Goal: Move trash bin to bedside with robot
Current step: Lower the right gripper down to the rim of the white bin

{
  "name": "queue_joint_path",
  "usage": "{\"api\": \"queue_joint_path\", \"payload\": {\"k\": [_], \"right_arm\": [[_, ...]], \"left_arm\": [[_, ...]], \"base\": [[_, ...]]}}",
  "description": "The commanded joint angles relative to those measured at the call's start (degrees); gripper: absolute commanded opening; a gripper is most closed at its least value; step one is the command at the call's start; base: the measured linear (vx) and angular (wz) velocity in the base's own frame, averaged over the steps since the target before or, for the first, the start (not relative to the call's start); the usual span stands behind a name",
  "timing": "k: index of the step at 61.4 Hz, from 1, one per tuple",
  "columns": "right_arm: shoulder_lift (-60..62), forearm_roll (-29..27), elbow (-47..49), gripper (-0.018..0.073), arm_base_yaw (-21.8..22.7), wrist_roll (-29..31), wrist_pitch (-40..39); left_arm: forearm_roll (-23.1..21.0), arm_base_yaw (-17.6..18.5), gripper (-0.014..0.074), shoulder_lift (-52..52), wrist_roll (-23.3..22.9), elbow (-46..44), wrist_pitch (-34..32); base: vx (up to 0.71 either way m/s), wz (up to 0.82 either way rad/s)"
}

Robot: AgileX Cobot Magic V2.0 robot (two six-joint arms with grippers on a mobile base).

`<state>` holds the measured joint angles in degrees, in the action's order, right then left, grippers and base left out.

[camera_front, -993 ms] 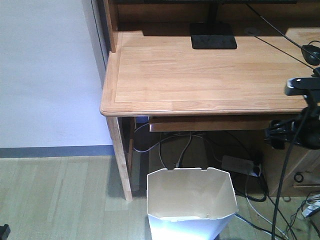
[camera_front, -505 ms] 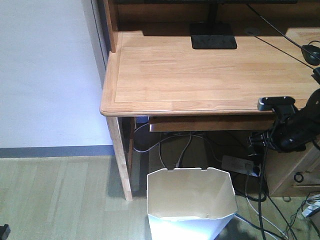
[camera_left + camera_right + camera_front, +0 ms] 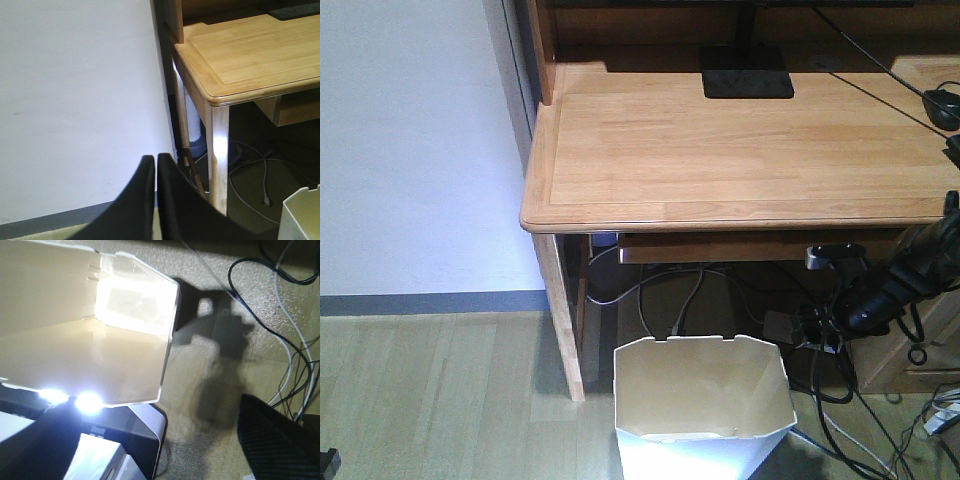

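The trash bin [image 3: 703,392] is cream plastic and stands open-topped on the floor in front of the desk. My right arm [image 3: 885,285] hangs just right of it, under the desk edge. The right wrist view looks down into the bin [image 3: 90,355]. My right gripper [image 3: 156,440] is open beside its rim, with one black finger [image 3: 275,440] over the floor and nothing held. My left gripper [image 3: 155,162] is shut and empty, pointing at the white wall, with a bin corner [image 3: 300,217] at lower right. The bedside is out of view.
A light wooden desk [image 3: 740,150] carries a black monitor stand [image 3: 747,84] and a mouse [image 3: 942,105]. Its leg [image 3: 565,330] stands left of the bin. Loose cables [image 3: 840,395] and a power brick lie under the desk. A drawer unit [image 3: 910,350] is at right.
My right arm has dropped from desk-edge height and swung left, down toward the bin's right side. The bin and the left gripper have not moved.
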<state>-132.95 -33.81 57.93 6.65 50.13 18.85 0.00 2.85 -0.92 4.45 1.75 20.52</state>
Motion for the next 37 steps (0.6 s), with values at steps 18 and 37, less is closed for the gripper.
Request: {"api": "queue_joint_path", "payload": {"k": [18, 37], "right_arm": [[-12.1, -2.9, 10.9, 0.0593, 0.3, 3.2, -0.1], [-22.2, -6.0, 19.2, 0.0593, 0.1, 4.4, 1.2]], "left_arm": [[0.0, 0.1, -0.0007, -1.2, -0.3, 1.0, -4.0], [0.0, 0.1, -0.0007, -1.2, -0.3, 1.0, -4.0]], "base": [[0.0, 0.0], [0.0, 0.0]]}}
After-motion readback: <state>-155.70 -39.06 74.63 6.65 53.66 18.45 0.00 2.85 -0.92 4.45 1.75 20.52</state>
